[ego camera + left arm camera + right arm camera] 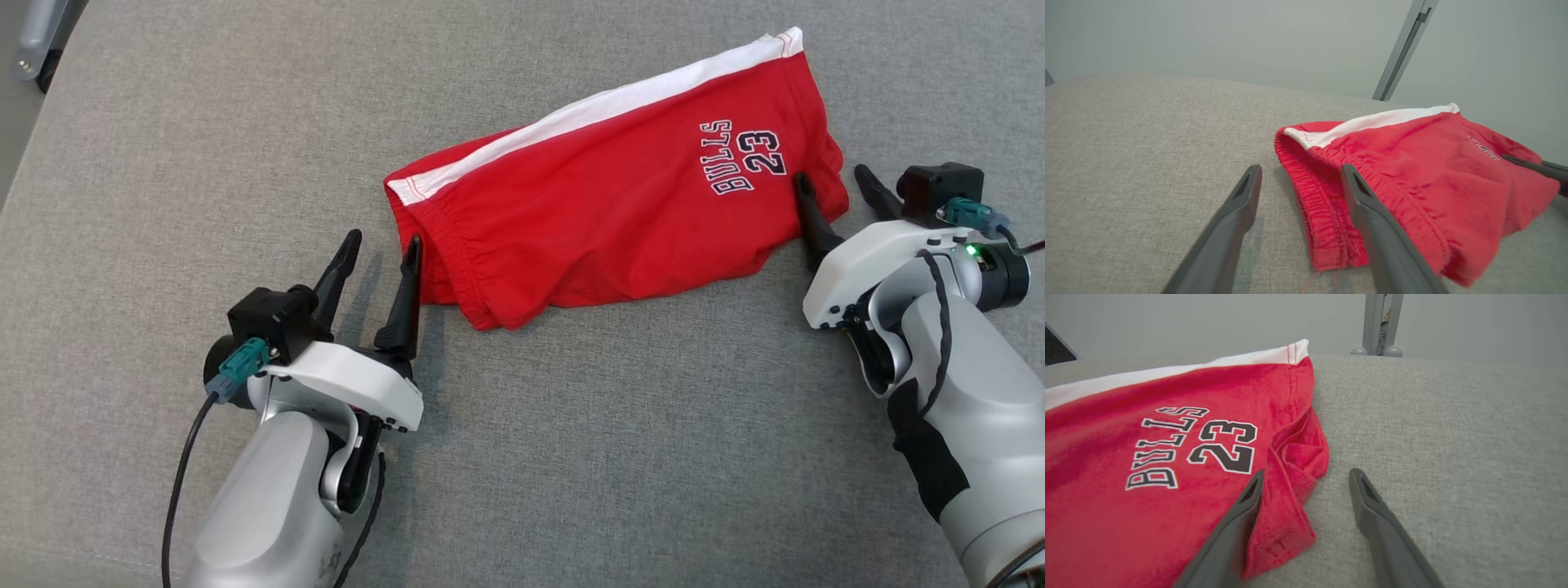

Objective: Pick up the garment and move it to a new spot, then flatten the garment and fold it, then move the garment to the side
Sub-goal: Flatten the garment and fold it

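Lying folded at the head view's upper middle, the shorts (620, 204) likely need both ends pinched through all layers together, since the left gripper (384, 240) and right gripper (831, 174) stand open, empty, beside them.

Grey woven cloth covers the tabletop (571, 457). Beyond its far edge a grey metal post (1378, 318), two rounded knobs (1359, 351) at its foot, rises against a plain pale wall (1208, 36).

Red, white-striped garment (604, 212); grey surface (571, 457)
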